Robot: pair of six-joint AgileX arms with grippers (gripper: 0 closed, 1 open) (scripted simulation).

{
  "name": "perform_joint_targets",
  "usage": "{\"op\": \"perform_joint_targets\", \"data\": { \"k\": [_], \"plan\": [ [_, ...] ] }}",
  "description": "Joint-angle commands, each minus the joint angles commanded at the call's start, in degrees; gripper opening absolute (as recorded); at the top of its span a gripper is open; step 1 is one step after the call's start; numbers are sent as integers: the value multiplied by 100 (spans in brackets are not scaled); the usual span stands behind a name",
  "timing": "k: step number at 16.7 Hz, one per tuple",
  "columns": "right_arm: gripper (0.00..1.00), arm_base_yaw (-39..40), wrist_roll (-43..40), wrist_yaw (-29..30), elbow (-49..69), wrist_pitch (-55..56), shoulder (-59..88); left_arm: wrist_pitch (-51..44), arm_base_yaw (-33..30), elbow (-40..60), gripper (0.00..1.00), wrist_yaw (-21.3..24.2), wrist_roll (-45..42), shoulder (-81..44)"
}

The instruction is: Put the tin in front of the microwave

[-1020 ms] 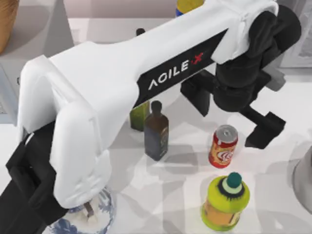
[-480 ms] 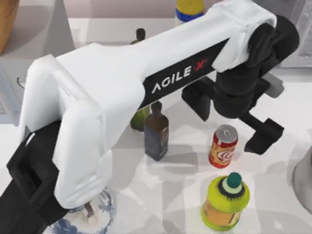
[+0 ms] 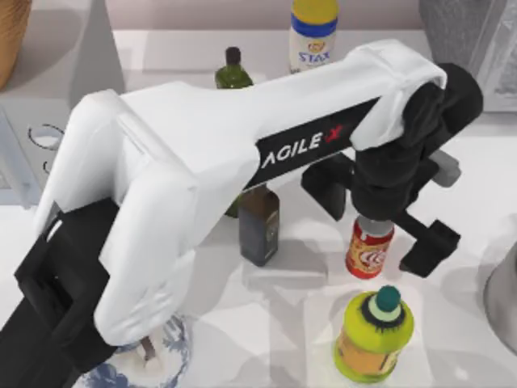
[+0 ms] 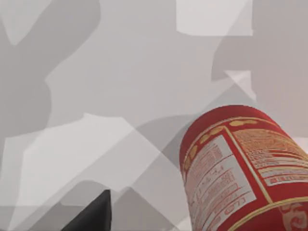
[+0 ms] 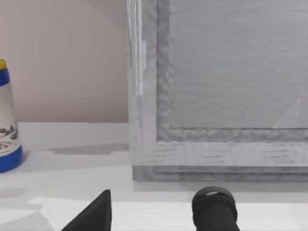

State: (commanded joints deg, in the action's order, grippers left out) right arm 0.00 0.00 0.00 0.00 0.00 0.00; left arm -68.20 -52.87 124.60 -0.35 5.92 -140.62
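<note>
The tin [image 3: 370, 247] stands upright on the white table [image 3: 275, 323], right of centre in the top view and a little below mid-height, its silver top partly hidden under the left arm's black wrist. In the left wrist view the tin's [image 4: 236, 168] red side with its printed label sits in the lower right corner, close to the camera.

The left arm sweeps from the lower left of the top view up and across to the right, then bends down over the tin. Its left gripper [image 3: 380, 218] hangs directly above the can with the jaws spread wide: one black finger [image 3: 327, 184] is up and to the left of the tin, the other finger [image 3: 430, 246] is to its right, and neither is touching it.

Just below the tin stands a yellow-green jar [image 3: 373, 335] with a teal cap. To the tin's left is a dark bottle [image 3: 258, 226]. A yellow-capped bottle [image 3: 313, 34] stands at the top centre.

The microwave [image 3: 40, 113] is at the upper left edge.

I cannot tell how the right gripper's fingers stand; its wrist view faces a speckled grey box [image 5: 221, 96].
</note>
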Motion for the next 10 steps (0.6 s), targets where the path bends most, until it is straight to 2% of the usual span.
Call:
{"op": "perform_joint_targets", "data": {
  "k": [1,10],
  "plan": [
    [100,0,0,0,0,0,0,0,0,0,100,0,0,0],
    [100,0,0,0,0,0,0,0,0,0,32,0,0,0]
  ]
}}
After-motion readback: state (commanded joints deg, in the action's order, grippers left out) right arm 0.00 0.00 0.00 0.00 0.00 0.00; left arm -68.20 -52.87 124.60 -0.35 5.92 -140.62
